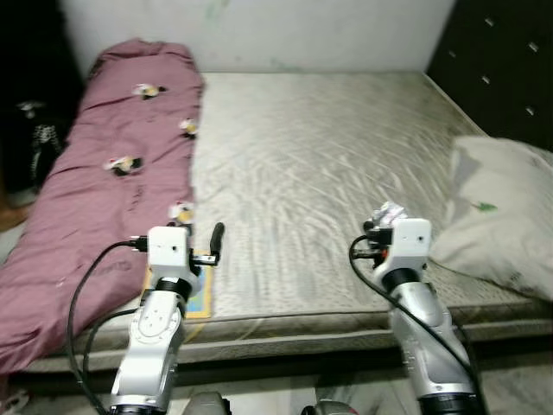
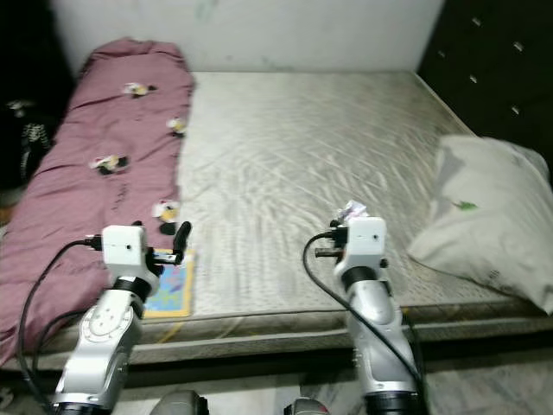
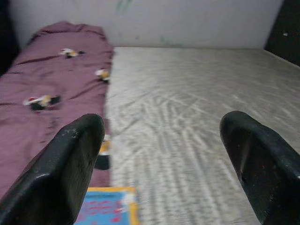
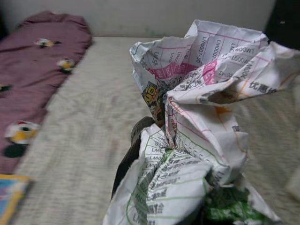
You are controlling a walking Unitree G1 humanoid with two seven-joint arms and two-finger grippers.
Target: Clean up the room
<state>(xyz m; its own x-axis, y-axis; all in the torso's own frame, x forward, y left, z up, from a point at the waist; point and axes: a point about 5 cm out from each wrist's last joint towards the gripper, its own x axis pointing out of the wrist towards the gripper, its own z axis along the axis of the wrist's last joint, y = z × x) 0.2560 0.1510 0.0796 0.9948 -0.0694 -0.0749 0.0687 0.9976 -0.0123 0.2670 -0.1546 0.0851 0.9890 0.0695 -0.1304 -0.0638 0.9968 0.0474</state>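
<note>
Right gripper (image 4: 159,154), lower right of centre in head views, is clenched on a crumpled wad of printed paper w/ pink and green print (image 4: 197,126), held clear above the bare grey quilted mattress (image 1: 328,156), prob. so the trash can be carried off. Left gripper (image 3: 164,159), lower left, hangs w/ fingers spread wide, holding nothing, near a flat blue-and-yellow booklet (image 1: 200,298) at the mattress front edge, likely next pickup. Maroon quilt w/ small cartoon prints (image 1: 95,190) lies along frame left; pale pillow (image 1: 505,216) at right edge.

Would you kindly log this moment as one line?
right tool: shut on crumpled paper | left tool: open, over mattress | booklet at edge
</note>
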